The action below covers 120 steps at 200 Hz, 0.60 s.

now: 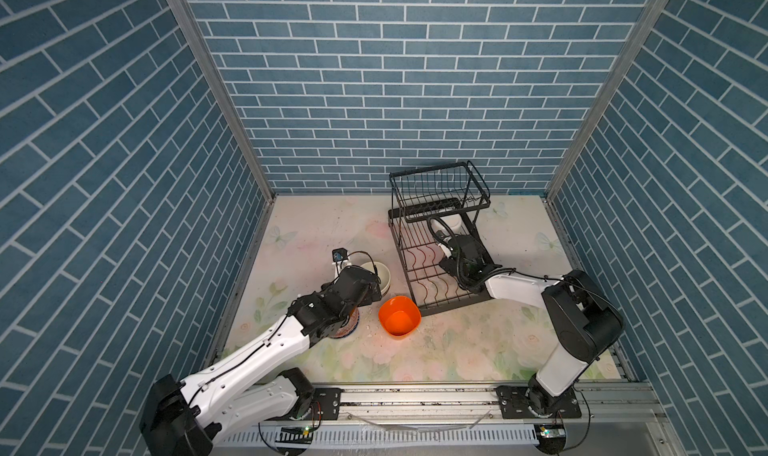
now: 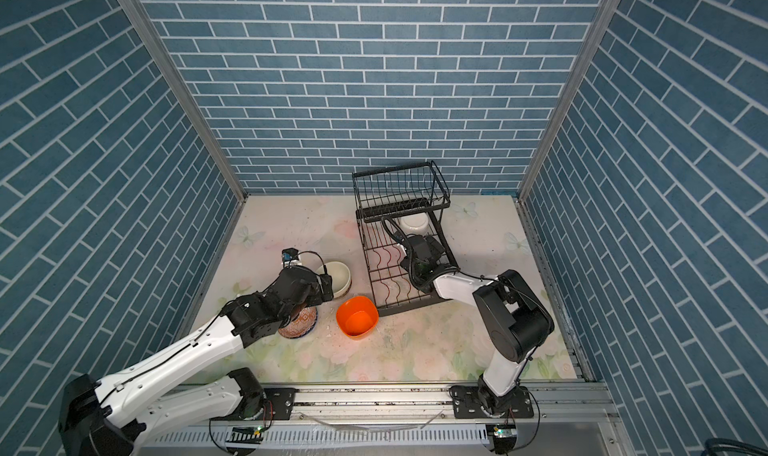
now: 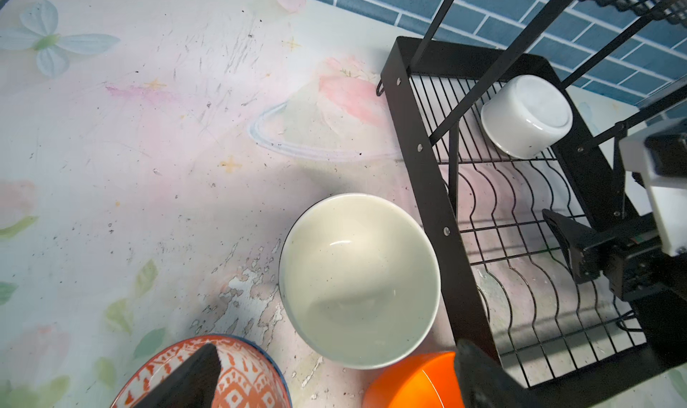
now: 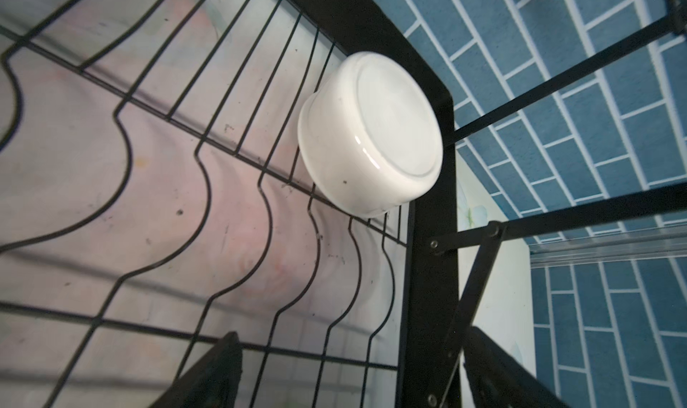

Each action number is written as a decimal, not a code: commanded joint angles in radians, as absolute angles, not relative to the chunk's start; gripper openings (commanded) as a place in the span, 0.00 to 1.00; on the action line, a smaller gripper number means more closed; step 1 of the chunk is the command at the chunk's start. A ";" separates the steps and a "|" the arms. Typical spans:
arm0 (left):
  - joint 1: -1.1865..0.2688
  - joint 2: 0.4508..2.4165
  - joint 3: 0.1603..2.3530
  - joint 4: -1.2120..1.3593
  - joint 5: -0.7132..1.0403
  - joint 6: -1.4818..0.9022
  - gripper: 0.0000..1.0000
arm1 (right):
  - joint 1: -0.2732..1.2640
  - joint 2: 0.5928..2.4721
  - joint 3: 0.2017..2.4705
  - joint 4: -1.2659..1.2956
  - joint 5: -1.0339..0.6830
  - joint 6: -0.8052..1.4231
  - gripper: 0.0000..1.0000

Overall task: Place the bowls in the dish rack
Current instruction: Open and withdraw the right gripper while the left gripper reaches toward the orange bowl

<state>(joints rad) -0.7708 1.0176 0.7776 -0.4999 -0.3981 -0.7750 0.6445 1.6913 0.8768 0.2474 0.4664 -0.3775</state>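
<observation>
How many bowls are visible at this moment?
4: white bowl upside down in the dish rack; cream bowl, orange bowl, patterned bowl on the table. More may be hidden.

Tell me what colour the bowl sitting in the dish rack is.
Plain glossy white bowl, lying base-up in the dish rack; clearest in the right wrist view.

White bowl (image 4: pixel 371 135) ahead of the right gripper (image 4: pixel 349 372): glossy glazed ceramic, smooth. Dish rack (image 3: pixel 438 201): matt black metal wire and flat frame. Cream bowl (image 3: pixel 358 280) ahead of the left gripper (image 3: pixel 334 380): glossy, faintly speckled. Orange bowl (image 1: pixel 400 317): smooth, satin. Floral tabletop (image 3: pixel 148 146): matt, scuffed, print flaking.
</observation>
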 commanded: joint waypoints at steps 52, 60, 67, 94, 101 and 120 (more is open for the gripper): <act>-0.767 1.080 0.853 -0.614 -0.338 -0.782 1.00 | 0.657 1.495 0.879 -0.030 0.325 0.012 0.91; -0.767 1.079 0.854 -0.625 -0.337 -0.786 1.00 | 0.657 1.462 0.870 -0.054 0.295 0.059 0.91; -0.768 1.076 0.856 -0.635 -0.335 -0.790 1.00 | 0.656 1.432 0.863 -0.074 0.281 0.102 0.91; -0.773 1.063 0.859 -0.661 -0.320 -0.805 1.00 | 0.657 1.336 0.858 -0.188 0.220 0.227 0.91; -0.775 1.064 0.864 -0.669 -0.315 -0.809 1.00 | 0.657 1.322 0.872 -0.232 0.204 0.249 0.91; -0.783 1.075 0.882 -0.693 -0.299 -0.814 1.00 | 0.657 1.301 0.927 -0.354 0.163 0.307 0.90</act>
